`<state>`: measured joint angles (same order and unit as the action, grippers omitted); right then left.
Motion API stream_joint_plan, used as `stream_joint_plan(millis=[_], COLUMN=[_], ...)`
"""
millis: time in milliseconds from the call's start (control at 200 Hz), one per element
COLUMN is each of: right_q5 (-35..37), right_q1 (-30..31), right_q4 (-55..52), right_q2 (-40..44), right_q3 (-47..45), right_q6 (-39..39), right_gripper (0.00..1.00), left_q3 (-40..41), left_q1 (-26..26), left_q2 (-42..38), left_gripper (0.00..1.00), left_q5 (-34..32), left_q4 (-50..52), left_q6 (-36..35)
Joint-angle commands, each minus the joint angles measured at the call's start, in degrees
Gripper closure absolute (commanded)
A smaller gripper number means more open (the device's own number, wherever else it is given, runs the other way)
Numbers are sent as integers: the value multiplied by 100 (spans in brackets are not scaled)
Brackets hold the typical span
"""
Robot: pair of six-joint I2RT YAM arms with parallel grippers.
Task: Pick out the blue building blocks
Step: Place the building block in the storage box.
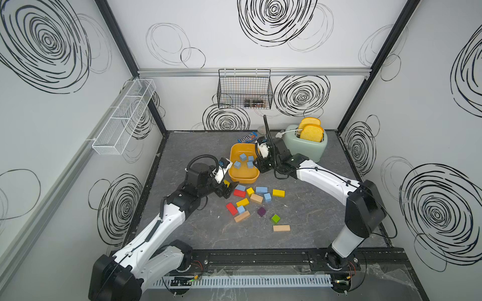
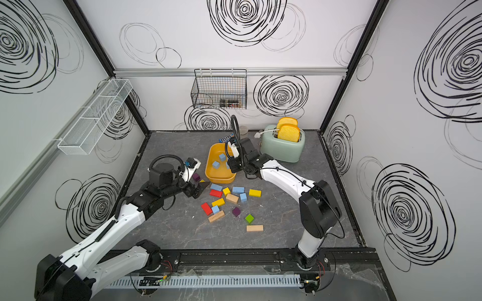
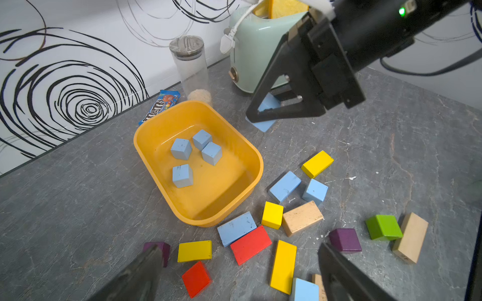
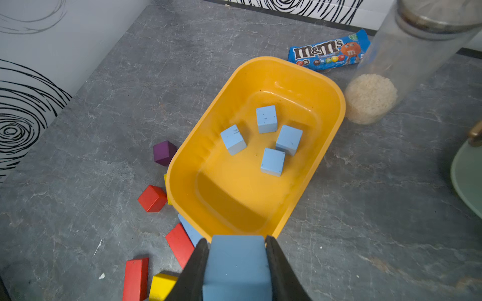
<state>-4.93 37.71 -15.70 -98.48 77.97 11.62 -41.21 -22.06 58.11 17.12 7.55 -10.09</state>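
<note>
Four blue building blocks point(image 4: 272, 161) lie in the yellow tub point(image 4: 336, 104). A fifth blue block point(image 4: 236, 271) is clamped in the right pincer point(image 4: 237, 241) at the tub's rim. Loose blue blocks point(image 1: 261, 189) lie in the middle of the counter point(image 1: 326, 221) among mixed-colour blocks point(image 1: 278, 193). The left pincer point(image 3: 236, 256) hovers beside them, jaws wide apart.

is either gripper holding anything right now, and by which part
The right gripper holds a blue block, pinched on two opposite side faces between its fingers. The left gripper is open and holds nothing.
</note>
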Motion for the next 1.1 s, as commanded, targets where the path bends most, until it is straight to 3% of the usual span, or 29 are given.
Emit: stream_joint_plan(millis=[0, 440, 1096], right_q5=[-93, -280, -88], right_q1=[-148, -575, -590], right_q4=[191, 601, 579], right_q2=[-244, -1130, -2587], right_q3=[484, 1151, 2315], right_q6=[-147, -12, -98], right_gripper=[100, 100, 100], left_q3=[-169, -150, 60], left_q1=[81, 191, 300], left_q2=[112, 608, 878], left_gripper=[4, 4, 4], left_q5=[40, -78, -113], left_q4=[-498, -891, -1102], left_q6=[-43, 155, 297])
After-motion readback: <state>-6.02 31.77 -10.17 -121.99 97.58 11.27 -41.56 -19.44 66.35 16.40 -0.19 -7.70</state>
